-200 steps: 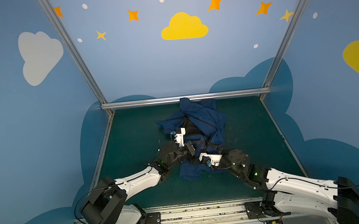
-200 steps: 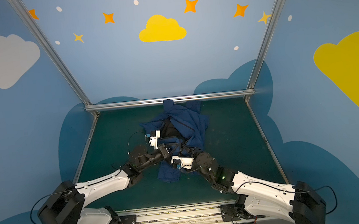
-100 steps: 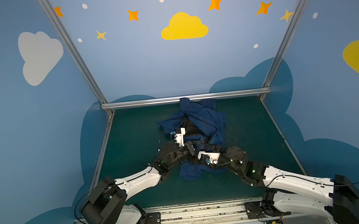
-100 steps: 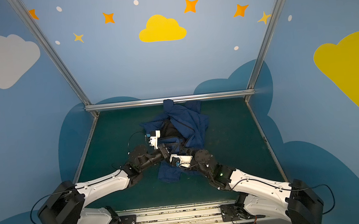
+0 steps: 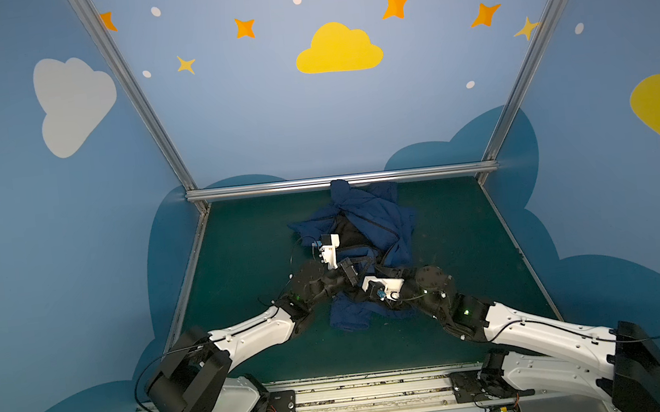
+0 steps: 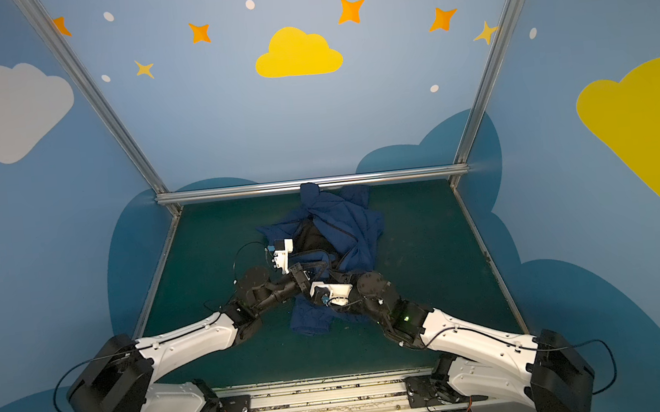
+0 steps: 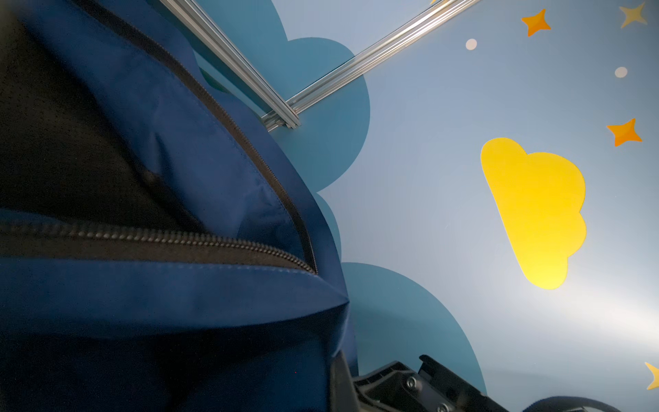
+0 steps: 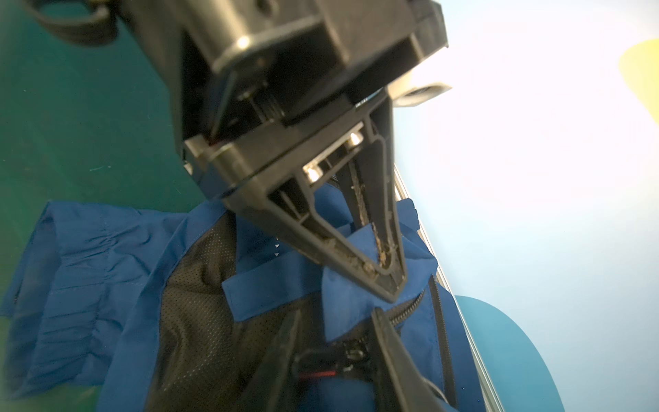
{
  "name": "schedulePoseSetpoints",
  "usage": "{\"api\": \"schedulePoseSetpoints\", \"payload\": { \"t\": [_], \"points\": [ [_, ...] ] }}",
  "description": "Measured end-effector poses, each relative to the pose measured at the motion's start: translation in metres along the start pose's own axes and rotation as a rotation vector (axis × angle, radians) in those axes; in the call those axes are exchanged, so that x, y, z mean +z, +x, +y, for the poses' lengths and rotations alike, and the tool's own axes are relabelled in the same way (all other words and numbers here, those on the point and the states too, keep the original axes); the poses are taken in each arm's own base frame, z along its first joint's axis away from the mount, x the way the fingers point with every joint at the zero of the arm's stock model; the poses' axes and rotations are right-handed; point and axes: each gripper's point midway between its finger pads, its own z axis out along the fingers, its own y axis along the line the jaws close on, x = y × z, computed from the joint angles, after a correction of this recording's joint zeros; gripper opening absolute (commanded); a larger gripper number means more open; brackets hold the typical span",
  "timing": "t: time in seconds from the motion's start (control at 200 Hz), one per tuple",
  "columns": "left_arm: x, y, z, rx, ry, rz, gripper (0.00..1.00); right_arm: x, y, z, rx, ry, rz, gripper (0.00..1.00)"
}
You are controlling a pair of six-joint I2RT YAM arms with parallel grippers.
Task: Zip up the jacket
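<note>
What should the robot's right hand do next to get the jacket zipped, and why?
Probably close the right hand on the zipper pull. Its fingers sit apart on either side of the pull, not yet gripping it, while the left hand pinches the jacket fabric just beyond, which should hold the cloth steady for a pull along the zipper.

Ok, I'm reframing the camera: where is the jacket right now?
In both top views the jacket lies bunched at the middle of the green table, its far end up against the rear metal rail.
</note>
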Motion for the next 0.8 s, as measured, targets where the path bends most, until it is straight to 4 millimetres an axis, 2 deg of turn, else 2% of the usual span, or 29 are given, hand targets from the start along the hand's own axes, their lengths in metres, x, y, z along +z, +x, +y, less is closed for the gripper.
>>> {"api": "schedulePoseSetpoints", "payload": {
  "t": [0.18, 0.566, 0.796],
  "points": [
    [0.000, 0.000, 0.000, 0.000, 0.000, 0.000, 0.03, -0.003, 0.003, 0.001, 0.003, -0.010, 0.011, 0.33],
    [0.000, 0.000, 0.000, 0.000, 0.000, 0.000, 0.03, -0.010, 0.002, 0.000, 0.013, -0.017, 0.007, 0.21],
    [0.000, 0.000, 0.000, 0.000, 0.000, 0.000, 0.03, -0.010, 0.002, 0.001, 0.020, -0.025, 0.007, 0.18]
  ]
}}
